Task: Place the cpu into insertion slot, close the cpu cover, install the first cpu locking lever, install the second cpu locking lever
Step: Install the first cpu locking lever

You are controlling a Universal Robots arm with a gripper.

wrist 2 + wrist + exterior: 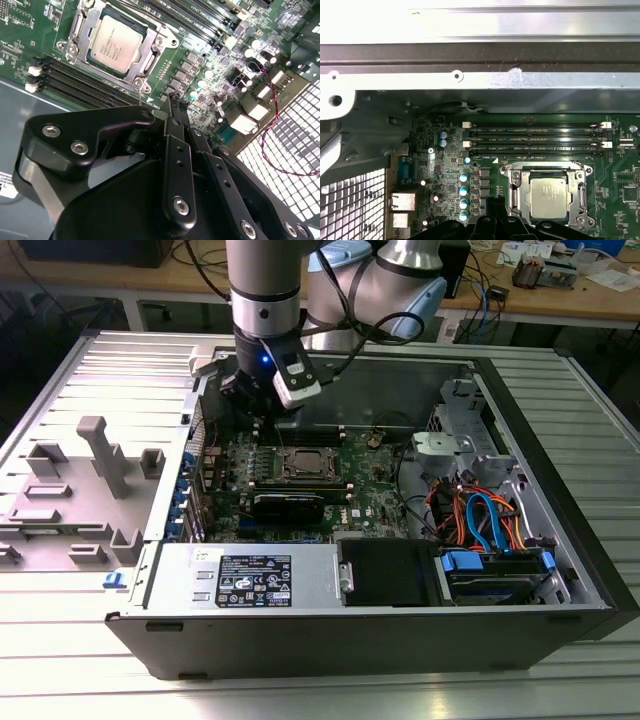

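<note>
Second wrist view: tool point(175, 103) pinched shut and empty, hovering just beside the socket, with the cpu point(114, 44) already seated under the lowered cpu cover point(141, 64), toward the exterior view's right of the fingertips.

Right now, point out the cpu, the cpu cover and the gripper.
cpu point(116, 45): second wrist view, middle of its metal top.
cpu cover point(520, 195): first wrist view, side rail of the frame.
gripper point(175, 102): second wrist view, at the fingertips.

Exterior overview; wrist views close over cpu point(549, 197)
</note>
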